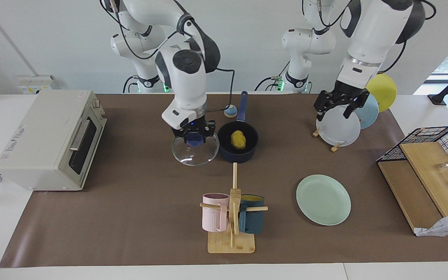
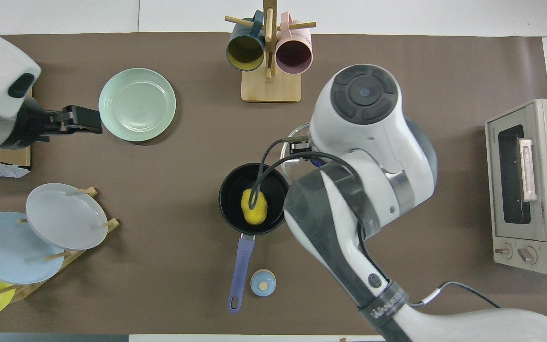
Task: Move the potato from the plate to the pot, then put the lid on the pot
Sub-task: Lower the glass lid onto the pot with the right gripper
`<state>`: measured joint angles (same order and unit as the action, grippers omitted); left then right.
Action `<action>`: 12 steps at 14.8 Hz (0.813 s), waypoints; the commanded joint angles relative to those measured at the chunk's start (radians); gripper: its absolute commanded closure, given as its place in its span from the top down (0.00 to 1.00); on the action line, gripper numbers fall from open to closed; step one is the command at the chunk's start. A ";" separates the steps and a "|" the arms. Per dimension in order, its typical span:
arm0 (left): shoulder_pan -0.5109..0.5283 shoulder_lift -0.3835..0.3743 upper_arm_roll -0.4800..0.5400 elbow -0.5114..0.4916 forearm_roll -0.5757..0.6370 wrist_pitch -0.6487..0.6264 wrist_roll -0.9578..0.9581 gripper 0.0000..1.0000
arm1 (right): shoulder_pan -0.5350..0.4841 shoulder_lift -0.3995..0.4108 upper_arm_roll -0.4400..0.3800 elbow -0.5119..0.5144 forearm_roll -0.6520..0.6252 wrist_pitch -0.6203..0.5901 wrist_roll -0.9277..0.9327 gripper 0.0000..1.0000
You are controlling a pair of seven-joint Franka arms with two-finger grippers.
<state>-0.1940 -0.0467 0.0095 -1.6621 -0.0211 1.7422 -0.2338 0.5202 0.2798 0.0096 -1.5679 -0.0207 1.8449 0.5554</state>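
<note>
Glass lid (image 1: 195, 154) hangs from right gripper (image 1: 194, 137) beside pot (image 1: 238, 147).

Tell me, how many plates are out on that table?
4. A mint-green plate lies flat near the mug stand. Grey, light blue and yellow plates stand upright in a rack at the left arm's end. None seem hidden.

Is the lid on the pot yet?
No, the right gripper holds the lid beside the pot, not on it.
</note>
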 commanded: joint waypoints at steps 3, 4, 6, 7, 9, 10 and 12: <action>0.114 0.002 -0.011 0.136 0.018 -0.208 0.157 1.00 | 0.167 0.070 -0.003 0.034 0.011 0.100 0.171 0.00; 0.116 -0.008 -0.014 0.136 0.017 -0.251 0.159 1.00 | 0.197 0.070 -0.003 -0.006 0.010 0.143 0.204 0.00; 0.110 -0.028 -0.019 0.113 0.015 -0.259 0.157 1.00 | 0.237 0.064 -0.005 -0.066 -0.002 0.180 0.254 0.00; 0.113 -0.036 -0.020 0.095 0.006 -0.254 0.157 1.00 | 0.239 0.061 -0.005 -0.079 -0.002 0.177 0.258 0.00; 0.108 -0.032 -0.020 0.081 0.004 -0.251 0.156 1.00 | 0.241 0.056 -0.003 -0.086 -0.004 0.171 0.259 0.00; 0.104 -0.028 -0.019 0.074 0.004 -0.248 0.156 1.00 | 0.242 0.052 -0.005 -0.087 -0.011 0.160 0.259 0.00; 0.100 -0.030 -0.019 0.051 0.003 -0.234 0.152 1.00 | 0.242 0.041 -0.003 -0.112 -0.059 0.155 0.259 0.00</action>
<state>-0.0858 -0.0617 -0.0121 -1.5751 -0.0209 1.4972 -0.0849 0.7662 0.3644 0.0042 -1.6332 -0.0399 2.0015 0.8072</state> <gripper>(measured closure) 0.000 0.335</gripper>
